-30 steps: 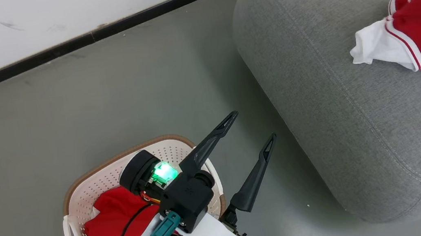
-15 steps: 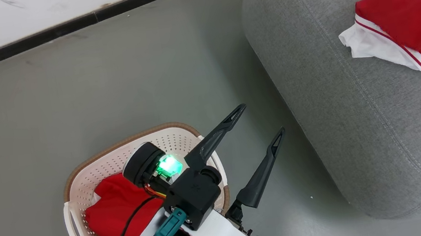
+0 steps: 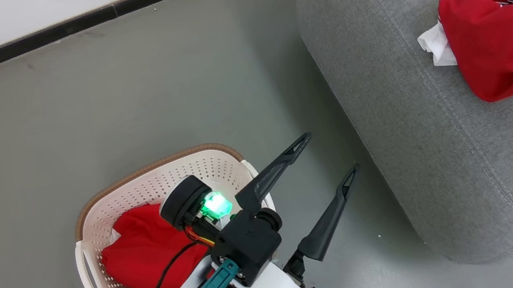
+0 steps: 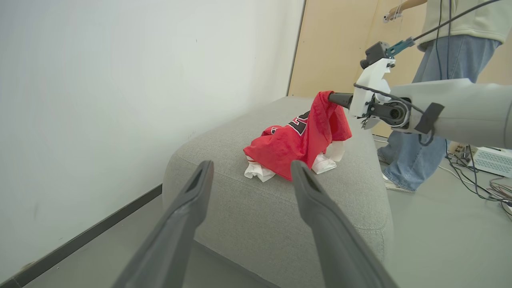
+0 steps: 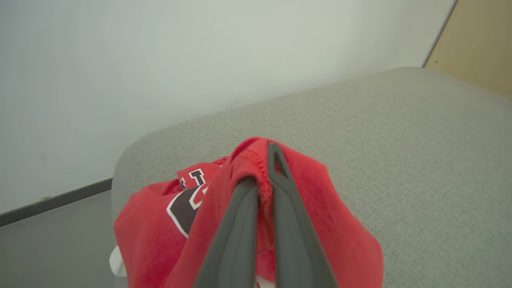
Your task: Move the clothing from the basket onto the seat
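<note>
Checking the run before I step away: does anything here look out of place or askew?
Nothing spilled or damaged. The jersey lies crumpled on the seat, one fold hitched up in the right gripper, shut on it. Another red garment lies in the basket. The left gripper is open, empty.

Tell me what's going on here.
The right gripper is shut on a red jersey, holding its top edge up while the rest lies bunched on the sofa. The left gripper hovers open beside the basket, where another red garment lies. A person stands beyond the sofa.
</note>
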{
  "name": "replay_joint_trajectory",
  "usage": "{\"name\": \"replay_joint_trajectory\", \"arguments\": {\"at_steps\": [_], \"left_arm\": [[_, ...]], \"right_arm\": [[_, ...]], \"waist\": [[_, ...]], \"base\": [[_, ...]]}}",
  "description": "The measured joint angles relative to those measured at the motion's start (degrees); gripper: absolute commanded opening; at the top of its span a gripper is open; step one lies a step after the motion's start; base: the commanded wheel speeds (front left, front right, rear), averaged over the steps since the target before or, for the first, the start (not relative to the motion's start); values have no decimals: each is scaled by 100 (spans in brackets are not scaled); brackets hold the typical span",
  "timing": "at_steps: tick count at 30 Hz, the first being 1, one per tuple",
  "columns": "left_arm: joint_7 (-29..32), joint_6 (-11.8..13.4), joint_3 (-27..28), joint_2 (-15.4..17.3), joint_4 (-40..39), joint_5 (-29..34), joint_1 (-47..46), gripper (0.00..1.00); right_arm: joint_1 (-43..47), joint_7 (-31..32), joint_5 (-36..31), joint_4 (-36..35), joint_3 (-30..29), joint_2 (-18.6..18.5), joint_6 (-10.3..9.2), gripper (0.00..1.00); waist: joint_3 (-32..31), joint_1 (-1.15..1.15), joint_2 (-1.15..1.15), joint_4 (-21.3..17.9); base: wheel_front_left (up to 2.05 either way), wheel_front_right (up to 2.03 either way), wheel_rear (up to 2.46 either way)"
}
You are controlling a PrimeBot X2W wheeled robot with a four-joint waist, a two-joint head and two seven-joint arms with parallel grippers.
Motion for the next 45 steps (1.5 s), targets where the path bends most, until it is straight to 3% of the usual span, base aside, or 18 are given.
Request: {"name": "replay_joint_trajectory", "arguments": {"at_steps": [10,11,12,13,14,17,19,32,45], "left_arm": [[5,-25,-230,0,34,-1,-46,100],[5,-25,-257,0,40,-1,-46,100],[5,-25,-275,0,48,-1,-46,100],[5,-25,-291,1,59,-1,-46,100],[5,-25,-308,1,70,-2,-46,100],[4,-25,-339,1,109,-21,-47,100],[-2,-25,-347,1,127,-26,-47,100],[-109,-25,-355,12,287,-130,-46,100],[-258,-26,-334,24,430,-226,-42,100]], "right_arm": [[1,-155,-169,516,-200,166,0,0],[-1,-156,-169,570,-243,175,0,7],[0,-175,-169,615,-279,178,0,25],[0,-207,-176,656,-303,180,0,36],[-1,-224,-196,695,-316,181,0,36],[0,-270,-201,788,-339,232,0,58],[1,-310,-201,823,-339,283,0,99],[239,-477,-156,912,-76,510,0,100],[844,-710,9,521,237,794,0,100]], "waist": [[33,0,0,4],[31,0,0,6],[29,0,0,9],[25,0,0,11],[21,0,0,14],[5,0,0,20],[-8,0,0,21],[-119,0,0,-52],[-327,0,0,-293]], "base": [[0,0,0],[0,0,0],[0,0,0],[0,0,0],[0,0,0],[0,0,0],[0,0,0],[0,0,0],[0,0,0]]}}
